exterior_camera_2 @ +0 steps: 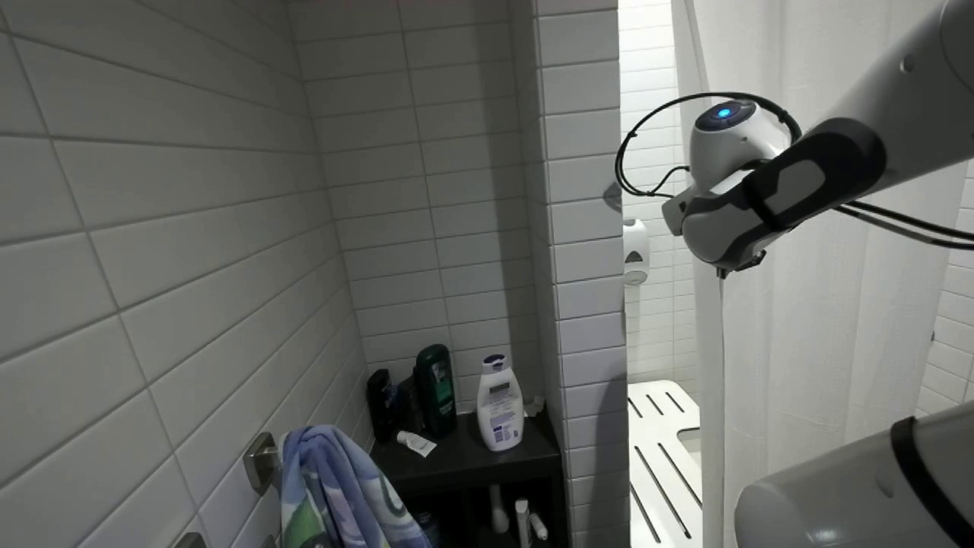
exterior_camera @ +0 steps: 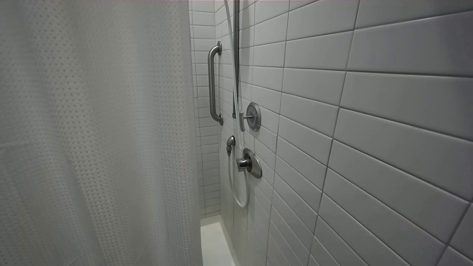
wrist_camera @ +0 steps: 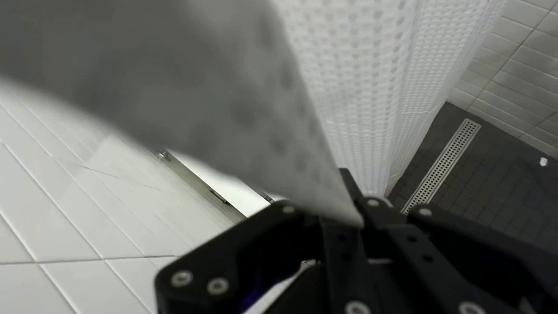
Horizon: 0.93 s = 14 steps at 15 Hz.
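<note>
One white shower curtain (exterior_camera_2: 806, 327) is hanging in both exterior views, and in the wrist view its dotted cloth is running from the upper left down to the lower centre. There, one Robotiq gripper (wrist_camera: 355, 216) is holding it by an edge, the jaws pressing together with only the thin cloth between them. One Panda arm (exterior_camera_2: 806, 179) is extending from the upper right of the frame in an exterior view. Left of the curtain, one white slotted bench (exterior_camera_2: 662, 464) and one wall dispenser (exterior_camera_2: 635, 251) are showing. At lower centre, one dark tabletop (exterior_camera_2: 460, 455) is carrying one white bottle (exterior_camera_2: 500, 407), one green bottle (exterior_camera_2: 436, 392), one black bottle (exterior_camera_2: 380, 403) and one small white tube (exterior_camera_2: 416, 443); the dark shapes between the bottles are too dim to count. One patterned towel (exterior_camera_2: 338, 487) is hanging at lower left. In the wrist view, one linear floor drain (wrist_camera: 442, 161) is lying at the right. At the centre of an exterior view, one grab bar (exterior_camera: 211, 83), two shower valves (exterior_camera: 252, 164) and one looping hose (exterior_camera: 242, 205) are showing against white tiles (exterior_camera: 388, 147).
</note>
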{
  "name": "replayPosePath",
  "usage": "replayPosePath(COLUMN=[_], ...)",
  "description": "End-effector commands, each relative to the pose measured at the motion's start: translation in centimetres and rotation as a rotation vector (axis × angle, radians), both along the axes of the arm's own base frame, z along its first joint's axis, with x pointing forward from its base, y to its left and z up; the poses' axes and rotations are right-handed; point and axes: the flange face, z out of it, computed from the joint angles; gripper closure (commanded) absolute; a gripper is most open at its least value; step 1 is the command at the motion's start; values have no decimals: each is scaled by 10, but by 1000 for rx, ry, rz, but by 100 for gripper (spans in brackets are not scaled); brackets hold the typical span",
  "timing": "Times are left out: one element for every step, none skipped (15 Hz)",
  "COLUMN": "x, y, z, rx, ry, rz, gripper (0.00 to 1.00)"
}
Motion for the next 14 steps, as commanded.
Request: replayPosePath(x=[7, 8, 9, 9, 9, 10, 10, 11, 12, 13, 14, 15, 16, 17], y=[-14, -18, -22, -25, -28, -31, -33, -36, -39, -42, -44, -47, -49, -51], z=[0, 0, 0, -2, -1, -2, -2, -2, -3, -3, -3, -2, -3, -1], rx=[14, 14, 16, 17, 17, 16, 16, 16, 17, 20, 24, 27, 30, 30], ry=[22, 28, 33, 38, 44, 50, 53, 59, 63, 69, 75, 80, 83, 88], rz=[-40, -50, -57, -67, -76, -83, -89, -95, -100, -108, -115, -123, -134, -141], gripper=[100, 100, 100, 100, 100, 100, 100, 100, 100, 100, 100, 100, 100, 100])
